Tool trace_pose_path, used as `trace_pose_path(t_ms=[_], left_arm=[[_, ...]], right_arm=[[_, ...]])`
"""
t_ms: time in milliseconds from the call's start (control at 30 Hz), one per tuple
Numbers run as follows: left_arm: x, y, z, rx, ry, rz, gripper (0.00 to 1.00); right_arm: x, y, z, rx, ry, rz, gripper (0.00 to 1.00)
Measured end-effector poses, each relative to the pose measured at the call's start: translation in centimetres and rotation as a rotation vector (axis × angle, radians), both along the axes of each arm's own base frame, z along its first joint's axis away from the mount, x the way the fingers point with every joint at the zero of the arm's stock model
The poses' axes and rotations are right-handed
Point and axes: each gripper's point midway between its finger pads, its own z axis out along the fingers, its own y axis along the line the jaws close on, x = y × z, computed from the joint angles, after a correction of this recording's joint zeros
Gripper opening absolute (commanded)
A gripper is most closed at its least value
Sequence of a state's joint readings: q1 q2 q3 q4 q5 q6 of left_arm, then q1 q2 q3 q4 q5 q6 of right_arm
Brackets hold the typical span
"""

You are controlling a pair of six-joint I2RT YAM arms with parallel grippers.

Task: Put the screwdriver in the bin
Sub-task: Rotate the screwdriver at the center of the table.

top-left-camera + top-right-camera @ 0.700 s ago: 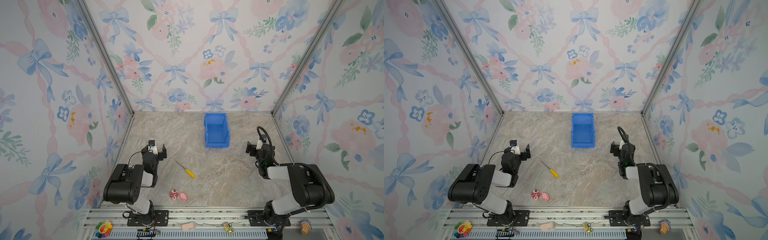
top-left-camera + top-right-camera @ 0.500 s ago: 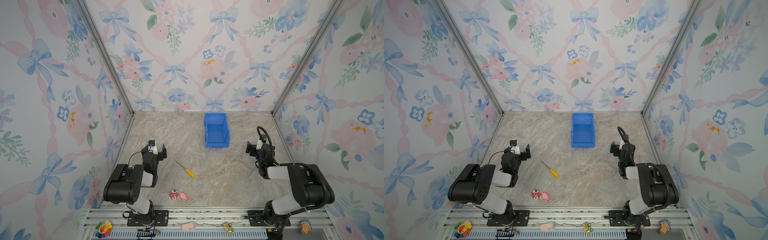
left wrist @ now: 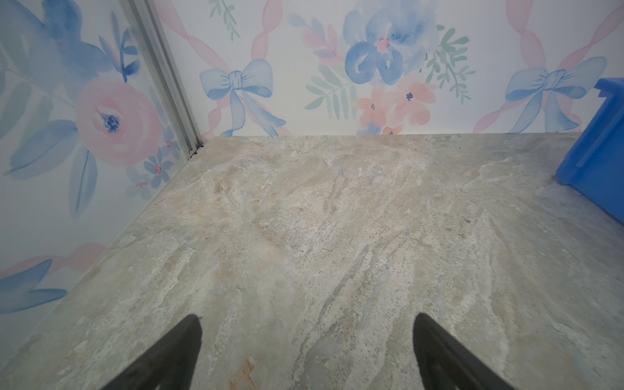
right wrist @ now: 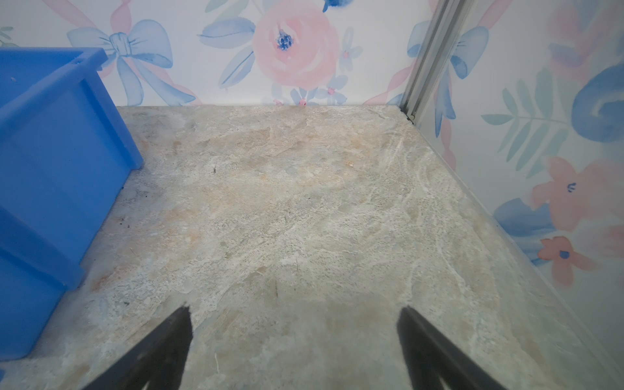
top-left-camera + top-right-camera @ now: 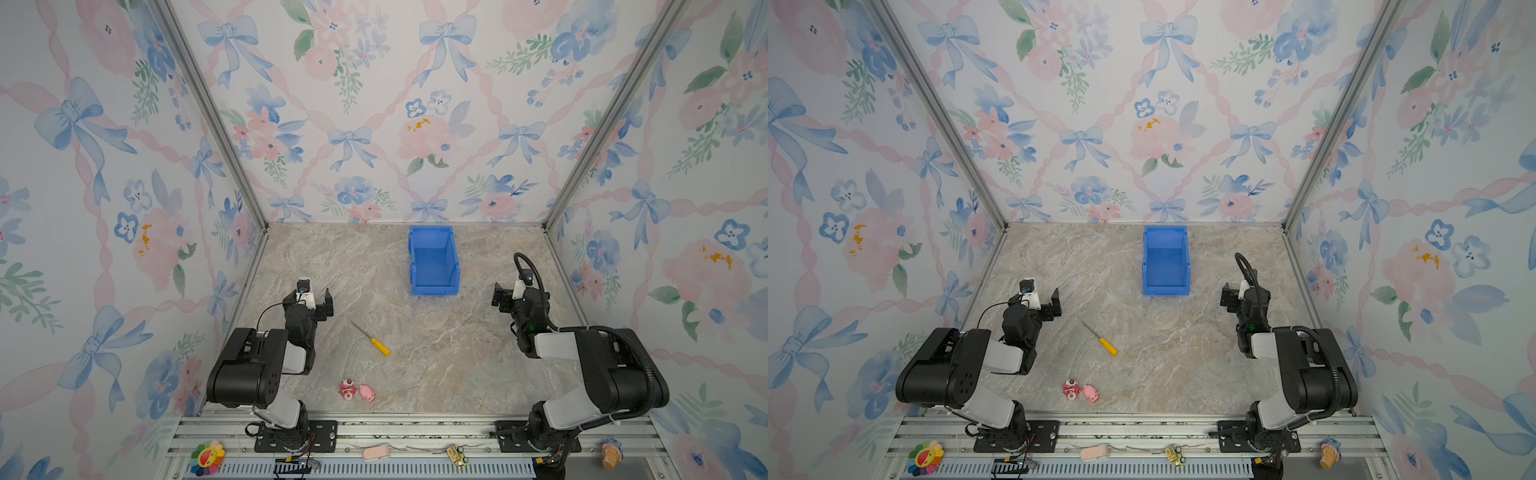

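- The left gripper [image 5: 311, 300], judged the nearer, is held wide apart and empty.
- The slim yellow-handled, grey-shafted screwdriver [image 5: 371, 338] is laid diagonally near its right, shaft tip toward it.
- The bright blue rectangular plastic bin [image 5: 432, 232] is set farther beyond.
- The right gripper [image 4: 293, 309] is likewise parted and empty.

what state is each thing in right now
bin: upright, empty
screwdriver: lying flat on the table, outside the bin, not held
left gripper: open, holding nothing
right gripper: open, holding nothing
pink toys: resting side by side on the table
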State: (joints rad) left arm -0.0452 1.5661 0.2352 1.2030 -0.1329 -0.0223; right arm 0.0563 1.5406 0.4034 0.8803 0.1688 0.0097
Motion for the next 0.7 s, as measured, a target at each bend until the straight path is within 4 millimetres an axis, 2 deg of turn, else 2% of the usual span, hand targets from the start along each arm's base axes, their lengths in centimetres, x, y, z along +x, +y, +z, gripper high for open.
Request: trace_pose_path(t_ms=[433,533,600,700], left_arm=[[0.0,0.2,0.2,0.002,0.007,0.011,0.98],[0.2,0.7,1.3,-0.001,0.01,0.041,0.98],[0.5,0.9,2.8,-0.015,-0.007,0.059,0.98],[-0.2,0.9,5.1,-0.044,-0.059,0.071,0.98]], right_arm=[[-0.2,0.0,-0.1,-0.01,0.019,-0.014,0.97],[-0.1,0.0,0.5,-0.02,0.045,-0.023,0.97],[0.0,0.2,1.5,-0.024,0.041,-0.022,0.97],[-0.2,0.6,2.7,-0.027,0.024,-0.008,0.97]])
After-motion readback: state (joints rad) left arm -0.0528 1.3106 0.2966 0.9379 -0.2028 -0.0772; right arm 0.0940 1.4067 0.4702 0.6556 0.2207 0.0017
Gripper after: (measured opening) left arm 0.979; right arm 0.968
